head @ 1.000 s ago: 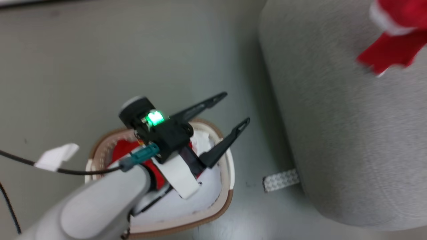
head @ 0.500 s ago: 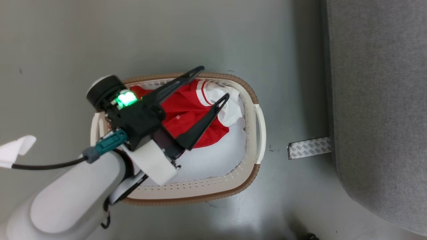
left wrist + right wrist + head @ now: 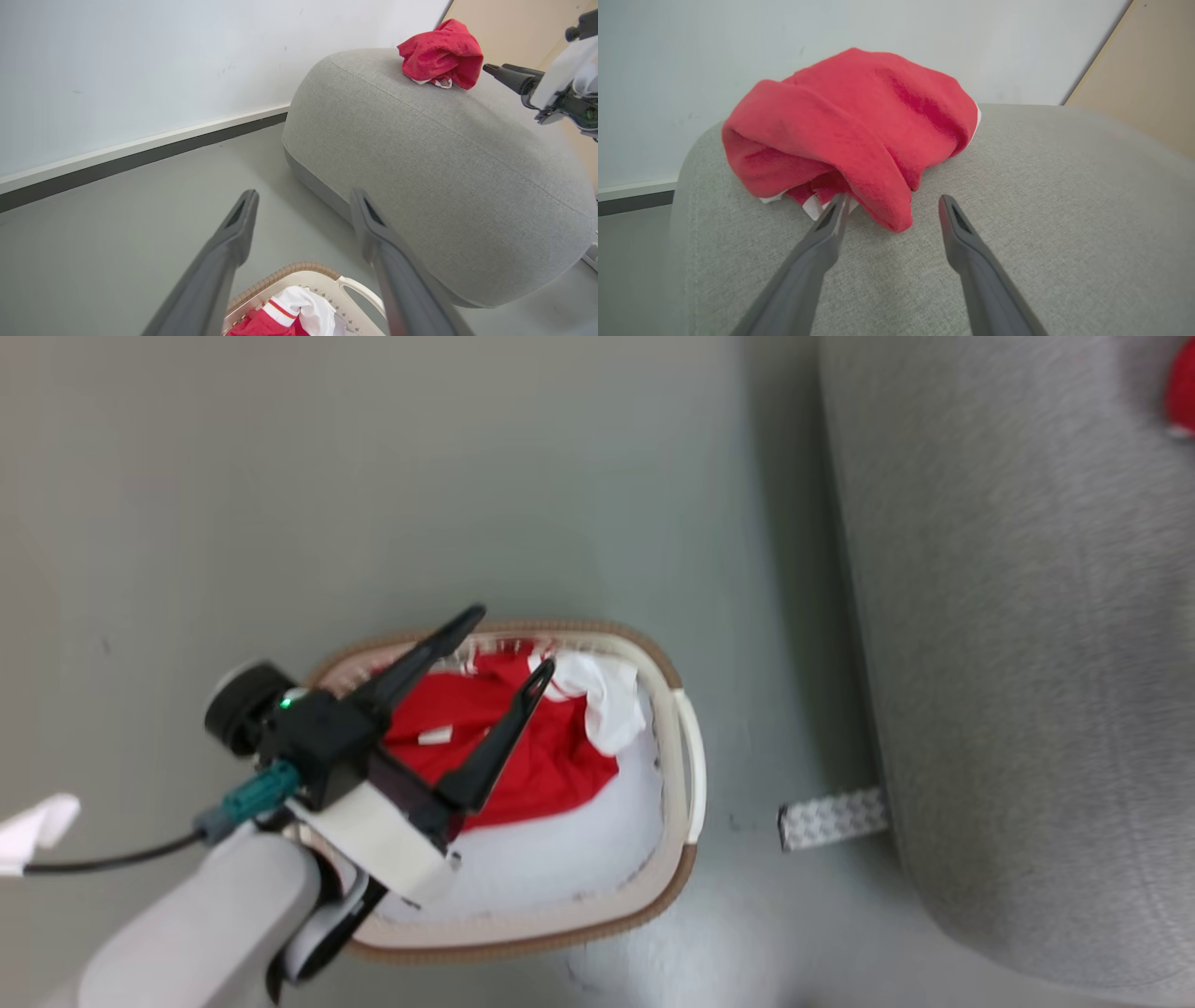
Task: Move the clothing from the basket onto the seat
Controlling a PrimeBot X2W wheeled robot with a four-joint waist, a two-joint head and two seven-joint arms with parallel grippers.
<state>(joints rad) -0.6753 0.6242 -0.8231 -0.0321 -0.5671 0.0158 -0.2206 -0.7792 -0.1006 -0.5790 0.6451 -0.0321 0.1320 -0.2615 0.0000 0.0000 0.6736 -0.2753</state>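
Left gripper (image 3: pixel 509 640) hovers over the basket (image 3: pixel 686 747), jaws apart, ready for the clothing (image 3: pixel 551 770); right gripper (image 3: pixel 894 203), jaws apart too, faces a garment (image 3: pixel 850 135) near the edge of the seat (image 3: pixel 1064 210).

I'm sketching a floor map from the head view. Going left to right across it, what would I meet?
white tag → basket → tape strip → seat

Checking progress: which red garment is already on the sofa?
The crumpled red bundle on top of the grey sofa; the other red garment, with white striped cuffs, lies in the laundry basket.
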